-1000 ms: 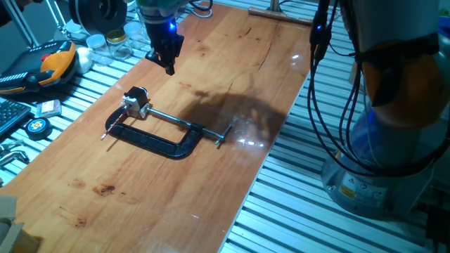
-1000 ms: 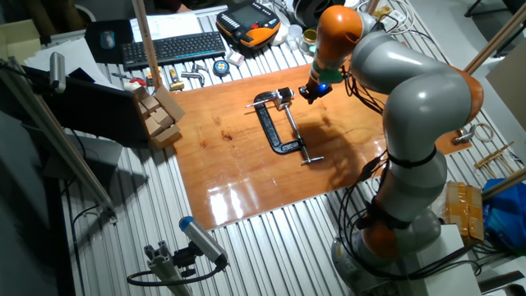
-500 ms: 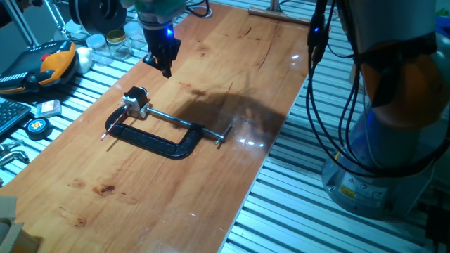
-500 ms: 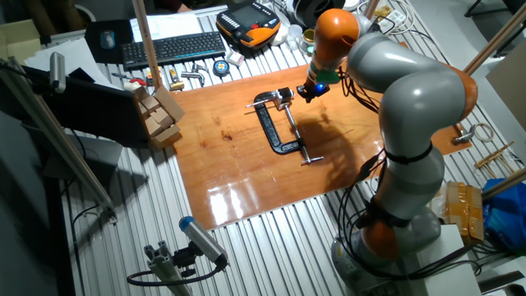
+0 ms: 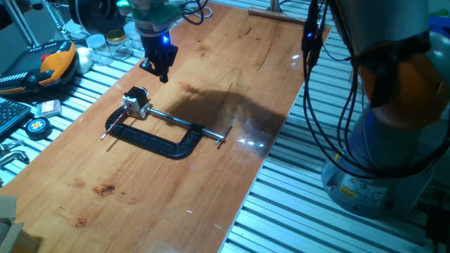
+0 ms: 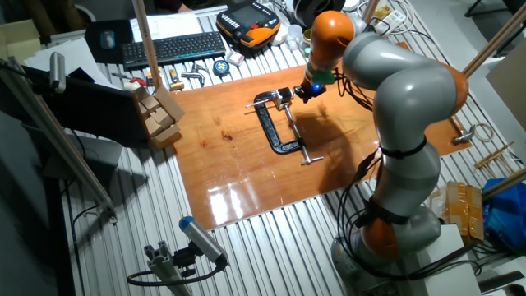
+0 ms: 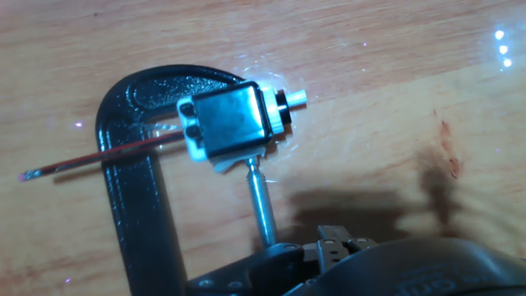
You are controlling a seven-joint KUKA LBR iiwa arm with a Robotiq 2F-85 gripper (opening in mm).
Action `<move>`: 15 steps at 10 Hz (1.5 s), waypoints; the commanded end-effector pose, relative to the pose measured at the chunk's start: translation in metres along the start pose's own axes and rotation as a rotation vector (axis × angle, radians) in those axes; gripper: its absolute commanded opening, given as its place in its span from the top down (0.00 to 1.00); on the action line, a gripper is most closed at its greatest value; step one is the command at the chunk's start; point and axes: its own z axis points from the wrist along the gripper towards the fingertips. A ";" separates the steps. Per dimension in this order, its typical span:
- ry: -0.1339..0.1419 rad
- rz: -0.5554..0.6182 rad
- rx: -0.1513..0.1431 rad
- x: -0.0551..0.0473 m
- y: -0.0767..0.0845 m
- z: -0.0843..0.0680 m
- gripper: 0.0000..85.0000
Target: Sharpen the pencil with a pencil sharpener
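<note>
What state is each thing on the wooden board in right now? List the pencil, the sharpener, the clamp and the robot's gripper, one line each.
pencil: lying flat, one end in the sharpener, crossing the clamp's frame.
pencil sharpener: held in the clamp, screw rod pressing on it.
C-clamp: lying flat on the wooden board, tightened on the sharpener.
gripper: raised above the board beside the sharpener, touching nothing; shut.
</note>
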 end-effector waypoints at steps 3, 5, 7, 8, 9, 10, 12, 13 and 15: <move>0.008 -0.013 -0.008 -0.008 -0.005 0.013 1.00; -0.010 -0.016 -0.003 -0.010 -0.005 0.018 1.00; -0.009 -0.025 -0.011 -0.015 -0.009 0.020 1.00; -0.021 -0.025 -0.018 -0.016 -0.010 0.021 1.00; -0.035 -0.020 -0.019 -0.017 -0.011 0.022 1.00; -0.047 -0.017 -0.022 -0.019 -0.012 0.024 1.00; -0.062 -0.015 -0.028 -0.024 -0.014 0.028 1.00; -0.058 -0.015 -0.028 -0.027 -0.015 0.029 1.00; -0.060 -0.005 -0.026 -0.029 -0.012 0.030 1.00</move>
